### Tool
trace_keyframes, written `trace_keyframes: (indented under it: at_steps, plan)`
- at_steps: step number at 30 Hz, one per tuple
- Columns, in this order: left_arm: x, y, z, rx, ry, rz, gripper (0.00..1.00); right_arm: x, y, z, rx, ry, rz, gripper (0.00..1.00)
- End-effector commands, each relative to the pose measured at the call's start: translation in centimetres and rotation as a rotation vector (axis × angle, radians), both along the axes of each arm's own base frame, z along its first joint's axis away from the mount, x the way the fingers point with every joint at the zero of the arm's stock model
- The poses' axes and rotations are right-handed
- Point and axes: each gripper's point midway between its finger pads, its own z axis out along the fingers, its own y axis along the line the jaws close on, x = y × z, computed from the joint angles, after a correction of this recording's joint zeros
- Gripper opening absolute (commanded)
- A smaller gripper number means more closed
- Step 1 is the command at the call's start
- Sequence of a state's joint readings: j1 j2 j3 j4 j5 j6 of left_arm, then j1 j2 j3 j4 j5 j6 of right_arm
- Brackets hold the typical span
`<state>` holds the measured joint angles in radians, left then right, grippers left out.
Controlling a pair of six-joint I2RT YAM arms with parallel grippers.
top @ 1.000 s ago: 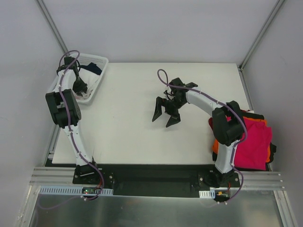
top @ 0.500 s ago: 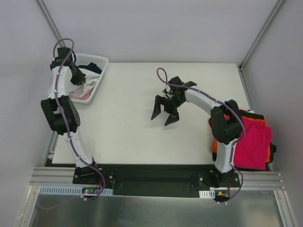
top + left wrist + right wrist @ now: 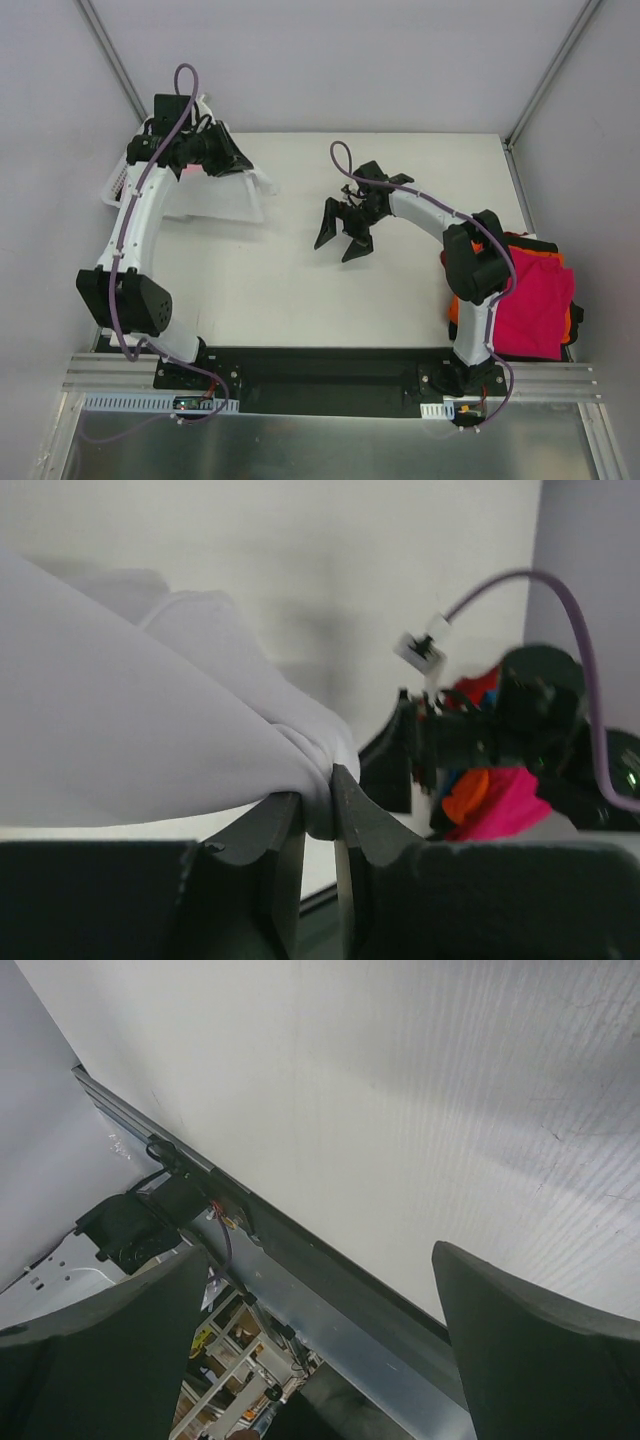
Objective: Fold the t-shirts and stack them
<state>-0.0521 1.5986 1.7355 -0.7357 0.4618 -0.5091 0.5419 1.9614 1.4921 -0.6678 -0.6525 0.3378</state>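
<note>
Fabric of a white t-shirt (image 3: 228, 198) is pinched between the pressed-together fingers of the left claw (image 3: 320, 816), upper left of the overhead view, raised beside the basket (image 3: 113, 186), probably for carrying to open desk (image 3: 300, 300) to fold. It droops soft and smooth in loose folds. The right claw (image 3: 338, 234) hovers spread wide mid-frame, seemingly ready to help. A magenta-topped folded stack (image 3: 535, 300) sits lower right.

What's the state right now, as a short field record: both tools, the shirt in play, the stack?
left tool: shut on white t-shirt, pinching a bunched fold
white t-shirt: unfolded, hanging from the pinch over the table's far-left corner
right tool: open, empty, over mid-table
stack: magenta-red t-shirt on top, orange cloth showing beneath, near-right edge
basket: far left, mostly hidden
</note>
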Motion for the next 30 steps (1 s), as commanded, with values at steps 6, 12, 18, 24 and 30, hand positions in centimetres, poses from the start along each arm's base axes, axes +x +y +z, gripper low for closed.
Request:
trace_keyframes:
  at_steps: [6, 12, 18, 24, 30]
  plan:
    - [-10.4, -6.0, 2.2, -0.162, -0.035, -0.319, 0.19, 1.3, 0.6, 0.8, 0.021, -0.029, -0.001, 0.99]
    - [-12.5, -6.4, 0.1, -0.182, 0.027, -0.347, 0.20, 2.6, 1.0, 1.6, 0.031, -0.057, -0.004, 0.99]
    - [-15.1, -8.4, -1.7, -0.202, 0.092, -0.461, 0.23, 4.7, 1.2, 2.1, 0.033, -0.076, -0.012, 0.99]
    - [-15.2, -9.4, -4.7, -0.064, 0.141, -0.447, 0.39, 5.1, 1.2, 2.4, 0.045, -0.071, -0.014, 0.99]
    - [-12.8, -1.4, -10.1, 0.386, 0.292, -0.117, 0.62, 3.7, 1.5, 0.7, 0.052, -0.010, 0.006, 0.99]
